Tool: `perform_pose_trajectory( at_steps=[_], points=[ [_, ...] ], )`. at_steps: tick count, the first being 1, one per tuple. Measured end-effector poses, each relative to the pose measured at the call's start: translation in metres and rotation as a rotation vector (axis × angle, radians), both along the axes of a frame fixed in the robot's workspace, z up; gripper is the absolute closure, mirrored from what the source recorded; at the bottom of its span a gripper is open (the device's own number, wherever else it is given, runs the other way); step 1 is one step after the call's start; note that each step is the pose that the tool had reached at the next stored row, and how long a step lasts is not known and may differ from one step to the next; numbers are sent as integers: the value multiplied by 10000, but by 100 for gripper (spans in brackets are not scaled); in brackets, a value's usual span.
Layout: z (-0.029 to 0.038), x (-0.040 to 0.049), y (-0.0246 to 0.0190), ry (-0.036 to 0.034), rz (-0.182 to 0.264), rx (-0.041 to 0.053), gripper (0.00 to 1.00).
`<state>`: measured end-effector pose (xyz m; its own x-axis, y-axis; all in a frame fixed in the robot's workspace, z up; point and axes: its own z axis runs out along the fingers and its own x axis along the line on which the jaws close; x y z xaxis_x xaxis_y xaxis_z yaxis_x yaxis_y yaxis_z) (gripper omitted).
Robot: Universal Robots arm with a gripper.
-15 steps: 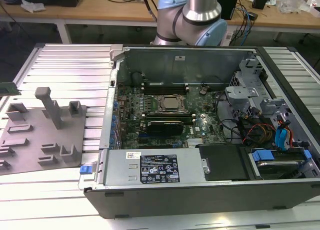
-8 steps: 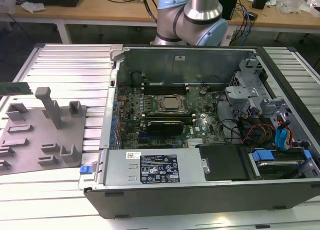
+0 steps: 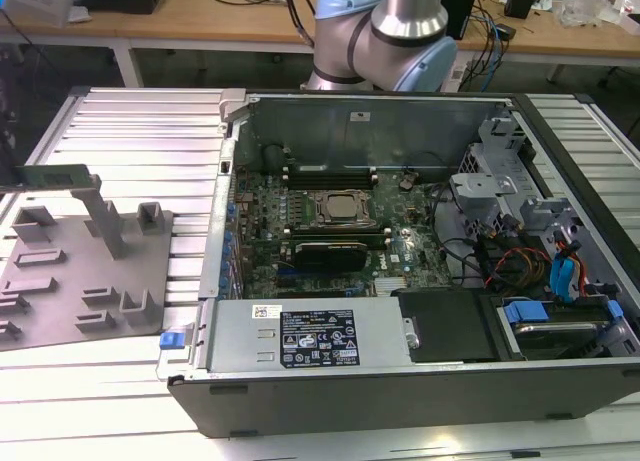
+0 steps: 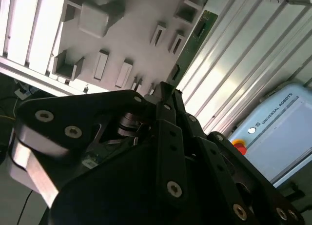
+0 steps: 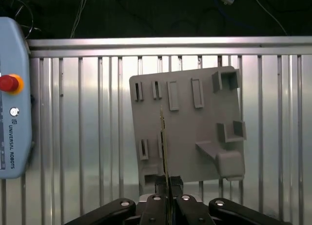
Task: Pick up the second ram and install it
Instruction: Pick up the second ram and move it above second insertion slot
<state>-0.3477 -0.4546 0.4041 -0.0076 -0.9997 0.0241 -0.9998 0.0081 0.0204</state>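
The gripper (image 5: 168, 184) pinches one end of the ram (image 5: 163, 137), holding it edge-on over the plate (image 5: 187, 132). Clamping its flat faces probably keeps the thin board straight.

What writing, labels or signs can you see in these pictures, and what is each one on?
On the teach pendant: a line of maker's lettering, a brand name, not quoted.
On the power supply: a dark label and a white sticker, print unreadable.
On the second ram, held in the gripper: no readable print.
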Motion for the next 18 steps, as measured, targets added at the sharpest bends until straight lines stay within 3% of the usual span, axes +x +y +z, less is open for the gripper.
perform_pose_trajectory(
  at_steps=[2, 5, 6, 7, 10, 12, 18],
  points=[
    [-1, 64, 1, 1, -1, 18, 86],
    [-2, 112, 1, 3, -36, 313, 86],
    [-3, 120, 1, 3, -64, 516, 86],
    [-5, 139, 1, 2, -84, 628, 86],
    [-14, 316, 1, 33, -90, 639, 86],
    [-33, 561, 1, 105, -93, 639, 86],
    [-42, 860, 0, 168, -93, 637, 86]
  ],
)
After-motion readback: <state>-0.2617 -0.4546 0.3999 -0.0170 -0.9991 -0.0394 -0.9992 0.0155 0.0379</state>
